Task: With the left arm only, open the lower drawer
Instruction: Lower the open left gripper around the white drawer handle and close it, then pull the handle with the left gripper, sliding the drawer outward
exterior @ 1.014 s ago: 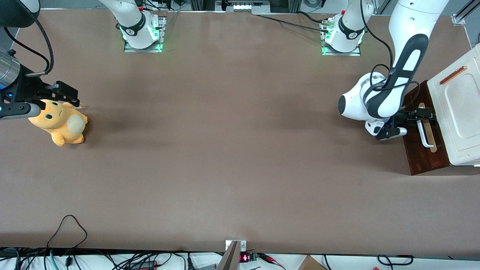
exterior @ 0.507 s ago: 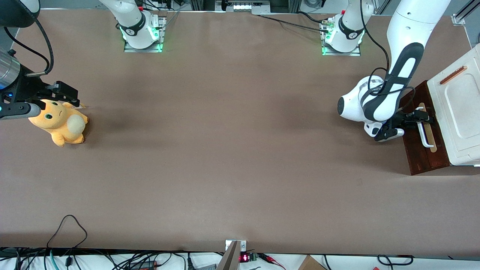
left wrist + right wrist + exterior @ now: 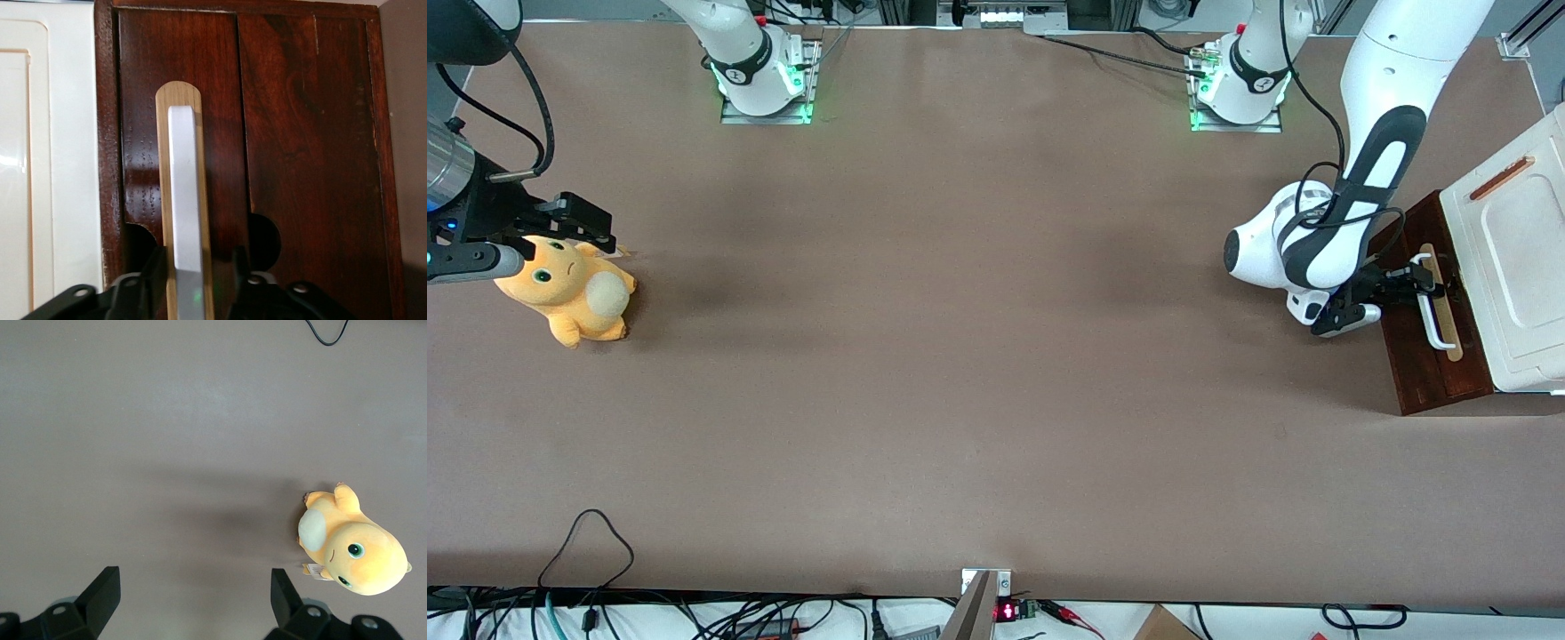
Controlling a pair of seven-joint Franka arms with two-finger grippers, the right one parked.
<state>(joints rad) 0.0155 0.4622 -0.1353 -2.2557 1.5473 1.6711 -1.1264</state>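
Note:
The lower drawer (image 3: 1423, 373) shows its dark reddish-brown front (image 3: 300, 133) at the working arm's end of the table, below the cream-white panel (image 3: 1516, 258). Its white bar handle (image 3: 1438, 324) lies on a pale wood strip (image 3: 162, 167). My left arm's gripper (image 3: 1421, 277) is at the end of the handle (image 3: 183, 187) farther from the front camera. It is open, one black finger (image 3: 152, 273) on each side of the bar, with a gap between the bar and the second finger (image 3: 238, 270). The drawer front sits flush and no plywood inside shows.
The cream-white panel (image 3: 40, 133) with a thin orange-brown strip (image 3: 1501, 178) borders the drawer front. An orange plush toy (image 3: 569, 289) lies toward the parked arm's end of the table. Cables run along the table edge nearest the front camera.
My left gripper has closed partway and now straddles the handle's end. The drawer front has not moved.

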